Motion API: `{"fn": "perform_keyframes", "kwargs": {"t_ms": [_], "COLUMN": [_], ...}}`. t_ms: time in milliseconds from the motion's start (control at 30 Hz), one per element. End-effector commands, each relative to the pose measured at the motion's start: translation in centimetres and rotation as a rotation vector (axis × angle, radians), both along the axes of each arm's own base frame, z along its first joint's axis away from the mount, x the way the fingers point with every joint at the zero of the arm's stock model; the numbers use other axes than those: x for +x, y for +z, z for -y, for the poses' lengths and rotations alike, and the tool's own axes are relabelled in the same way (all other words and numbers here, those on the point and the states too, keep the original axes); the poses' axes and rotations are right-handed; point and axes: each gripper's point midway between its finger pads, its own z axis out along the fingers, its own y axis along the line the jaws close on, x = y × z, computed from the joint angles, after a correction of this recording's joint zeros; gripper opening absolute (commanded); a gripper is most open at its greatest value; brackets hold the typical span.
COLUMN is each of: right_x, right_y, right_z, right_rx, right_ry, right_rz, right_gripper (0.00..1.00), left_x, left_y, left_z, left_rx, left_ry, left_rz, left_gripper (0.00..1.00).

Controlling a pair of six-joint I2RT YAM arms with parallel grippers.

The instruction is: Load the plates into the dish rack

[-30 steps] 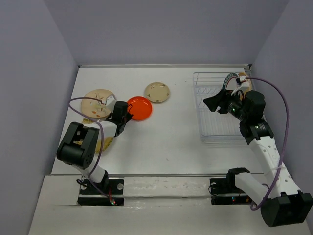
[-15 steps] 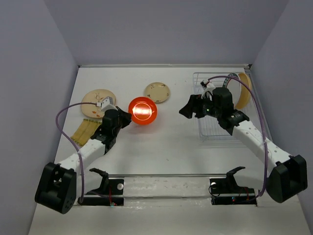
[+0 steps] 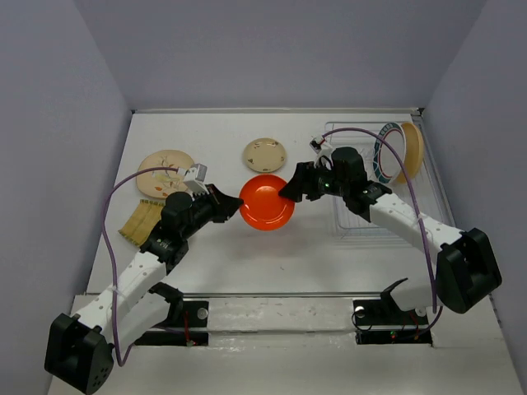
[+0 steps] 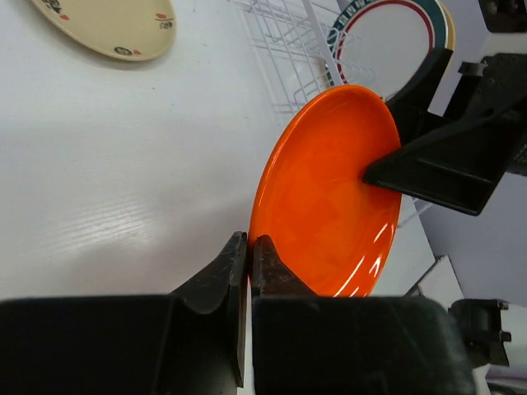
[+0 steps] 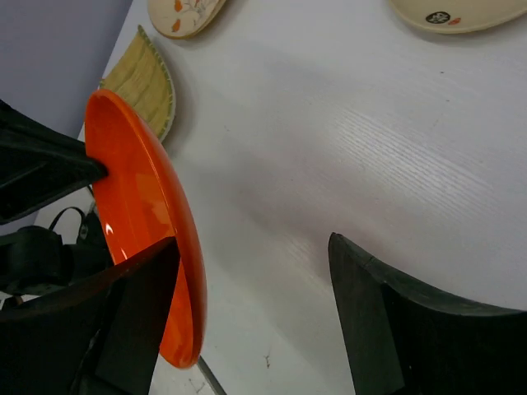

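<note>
My left gripper is shut on the rim of the small orange-red plate and holds it on edge above the middle of the table. The left wrist view shows the jaws closed on the plate. My right gripper is open, its fingers either side of the plate's opposite rim. In the right wrist view the plate lies against one finger of the right gripper. The dish rack at the right holds the green-and-red rimmed plate and the large tan plate.
On the table lie the small tan plate, the cream patterned plate and the yellow ridged plate. The rack's wires and the rimmed plate show behind the orange plate in the left wrist view.
My left gripper lifted the orange-red plate off the table and carried it right to the middle. My right gripper left the rack and moved left to the plate's rim.
</note>
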Motion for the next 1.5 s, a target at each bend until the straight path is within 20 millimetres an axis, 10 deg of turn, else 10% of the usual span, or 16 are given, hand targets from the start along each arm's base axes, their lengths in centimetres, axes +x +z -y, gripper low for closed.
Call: {"fn": "perform_keyframes", "kwargs": {"t_ms": [0,100,167,267,433,533,667,1067,1267,1467], "right_x": [0.2,0.2,0.3,2.4,8.5,9.5,9.8,14.9,15.1,16.4], "right_y": [3.2,3.0,4.1,6.4,9.7,12.2,14.8,11.8,11.5,7.1], "right_z": [-2.9,-3.3,-3.2,-0.2,13.0,23.1,30.0,33.0,32.8,32.2], "right_rx": [0.117,0.149,0.168,0.110,-0.125,-0.395,-0.718,-1.231,-1.206,-1.203], "right_ry": [0.095,0.099,0.084,-0.058,-0.570,-0.975,-1.209,-1.048,-1.010,-0.933], "right_rz": [0.064,0.052,0.083,0.180,0.299,0.384,0.446,0.430,0.442,0.384], "right_gripper": [0.70,0.14,0.07,0.07,0.07,0.07,0.07,0.07,0.07,0.07], "left_x": [-1.0,-1.2,-1.2,-1.0,-1.2,-0.4,-0.4,-0.8,-0.8,-0.7], "left_y": [4.2,5.3,6.3,7.8,8.9,5.7,6.0,6.1,5.8,5.6], "left_z": [2.0,2.5,2.4,1.5,-1.1,-3.0,-2.9,-2.7,-2.3,-2.6], "left_rx": [-0.064,-0.071,-0.051,0.058,0.225,0.287,0.302,0.275,0.270,0.277], "left_ry": [-0.135,-0.166,-0.173,-0.152,-0.092,0.006,-0.014,-0.053,-0.074,-0.061], "left_rz": [0.119,0.140,0.161,0.196,0.268,0.234,0.238,0.243,0.230,0.226], "left_gripper": [0.06,0.14,0.59,0.92,0.99,0.99,0.99,0.99,0.99,0.99]}}
